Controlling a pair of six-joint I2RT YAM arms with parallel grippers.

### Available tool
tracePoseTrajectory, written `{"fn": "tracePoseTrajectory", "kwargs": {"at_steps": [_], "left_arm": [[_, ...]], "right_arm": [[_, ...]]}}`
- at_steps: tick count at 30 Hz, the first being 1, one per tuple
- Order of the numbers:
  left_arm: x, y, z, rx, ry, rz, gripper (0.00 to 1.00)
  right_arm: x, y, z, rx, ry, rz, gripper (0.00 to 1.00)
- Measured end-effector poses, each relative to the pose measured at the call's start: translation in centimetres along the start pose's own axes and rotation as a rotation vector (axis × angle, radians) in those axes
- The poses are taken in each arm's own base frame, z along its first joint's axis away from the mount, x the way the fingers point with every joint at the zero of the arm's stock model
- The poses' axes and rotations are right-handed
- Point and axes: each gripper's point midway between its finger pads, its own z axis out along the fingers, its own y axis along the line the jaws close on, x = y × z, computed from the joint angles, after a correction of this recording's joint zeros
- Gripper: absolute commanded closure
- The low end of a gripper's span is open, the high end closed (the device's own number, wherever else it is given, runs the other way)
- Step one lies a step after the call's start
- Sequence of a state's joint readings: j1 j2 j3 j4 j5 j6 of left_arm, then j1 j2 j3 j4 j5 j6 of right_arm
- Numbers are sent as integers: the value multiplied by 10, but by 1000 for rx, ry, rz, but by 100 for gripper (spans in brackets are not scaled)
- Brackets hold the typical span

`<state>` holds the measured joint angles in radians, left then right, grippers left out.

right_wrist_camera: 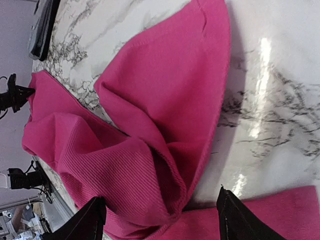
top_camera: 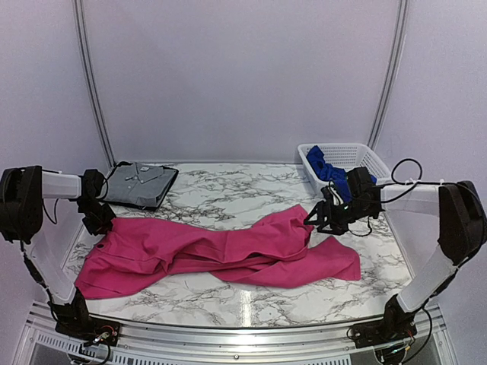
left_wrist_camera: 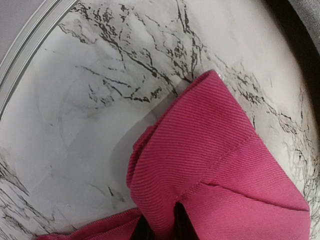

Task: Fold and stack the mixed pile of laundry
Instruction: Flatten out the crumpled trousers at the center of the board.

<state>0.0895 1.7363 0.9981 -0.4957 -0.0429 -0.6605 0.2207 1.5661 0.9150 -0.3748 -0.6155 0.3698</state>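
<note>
Bright, even light overall; white glare streaks the glossy table, and both wrist views bend at edges.

Both same build: left arm & right arm, white tube links btwn bulky black joint housings, black bases. Thin black cables loop off right arm. On right gripper, fingers matte black, tapered to points.

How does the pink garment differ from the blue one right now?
The pink garment is large and sprawls crumpled across the marble table; the blue garment is smaller and sits bunched in the white basket. Both are soft cloth, neither folded yet.
</note>
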Motion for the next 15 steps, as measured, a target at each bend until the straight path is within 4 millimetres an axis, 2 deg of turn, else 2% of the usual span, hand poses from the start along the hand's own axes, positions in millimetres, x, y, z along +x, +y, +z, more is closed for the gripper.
{"fn": "tracePoseTrajectory", "kwargs": {"at_steps": [4, 8, 9, 10, 12, 13, 15], "left_arm": [[-2, -6, 1, 29, 2, 3, 100], [-3, -7, 2, 41, -1, 13, 100], [-3, -7, 2, 44, -2, 14, 100], [-4, -7, 2, 46, -3, 16, 100], [-4, -7, 2, 51, -4, 20, 100], [-5, -7, 2, 53, -5, 19, 100], [-6, -7, 2, 60, -5, 19, 100]], "right_arm": [[20, 5, 26, 12, 69, 2, 31], [22, -1, 39, 24, 76, 29, 26], [22, -4, 43, 27, 77, 36, 32], [22, -7, 47, 31, 79, 46, 46], [20, -11, 53, 38, 78, 61, 88], [18, -11, 54, 39, 73, 65, 100], [11, -10, 53, 45, 50, 70, 100]]}}
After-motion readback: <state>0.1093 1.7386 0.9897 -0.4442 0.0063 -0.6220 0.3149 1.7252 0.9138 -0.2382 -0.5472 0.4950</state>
